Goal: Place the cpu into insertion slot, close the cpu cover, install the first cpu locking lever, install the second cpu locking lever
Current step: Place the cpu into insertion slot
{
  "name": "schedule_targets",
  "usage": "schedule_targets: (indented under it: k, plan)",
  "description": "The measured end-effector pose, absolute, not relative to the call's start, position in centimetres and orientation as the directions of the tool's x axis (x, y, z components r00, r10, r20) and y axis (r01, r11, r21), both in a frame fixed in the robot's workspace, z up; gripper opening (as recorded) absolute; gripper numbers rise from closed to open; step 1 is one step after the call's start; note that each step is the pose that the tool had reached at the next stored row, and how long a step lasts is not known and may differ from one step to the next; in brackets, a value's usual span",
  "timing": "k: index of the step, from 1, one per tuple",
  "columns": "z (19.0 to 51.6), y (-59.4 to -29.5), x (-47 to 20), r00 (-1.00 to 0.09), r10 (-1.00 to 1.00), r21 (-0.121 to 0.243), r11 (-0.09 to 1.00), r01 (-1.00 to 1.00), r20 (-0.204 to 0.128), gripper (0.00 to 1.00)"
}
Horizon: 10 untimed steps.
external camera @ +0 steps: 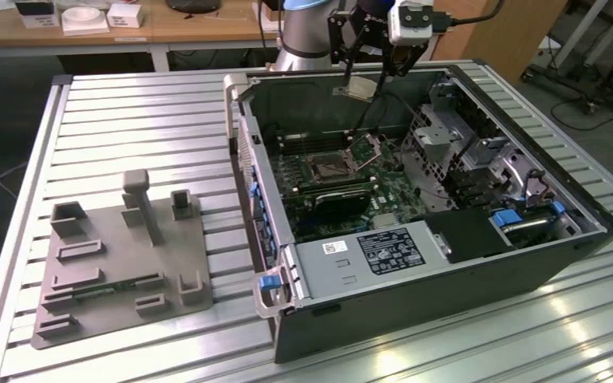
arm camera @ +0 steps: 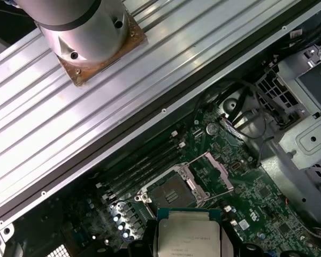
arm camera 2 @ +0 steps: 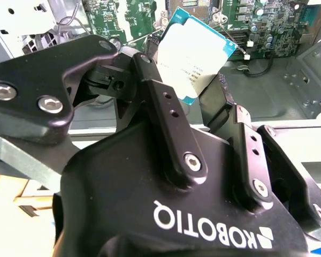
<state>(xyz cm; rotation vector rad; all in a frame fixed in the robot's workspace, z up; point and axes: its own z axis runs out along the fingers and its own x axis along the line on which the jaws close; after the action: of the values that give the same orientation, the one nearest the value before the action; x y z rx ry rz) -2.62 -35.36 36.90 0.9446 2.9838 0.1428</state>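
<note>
jaws: closed on the cpu, gripping its edges.
insertion slot: below the jaws, in the open computer case, contacts exposed.
cpu cover: swung up, beside the slot.

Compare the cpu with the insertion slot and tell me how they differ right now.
Position: the cpu is clamped in the gripper, up in the air over the case, while the insertion slot sits fixed on the motherboard, unfilled.
Look: the cpu shows a pale silvery face with a teal edge; the insertion slot has a dark centre.
Both are square and look close in outline.
</note>
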Motion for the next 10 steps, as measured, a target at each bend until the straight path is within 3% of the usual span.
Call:
schedule_targets:
  k: [10]
  plan:
    - [36.90, -35.36, -2.62, -0.807, 0.591, 0.089, 0.803, 0.590, 0.019, 0.54]
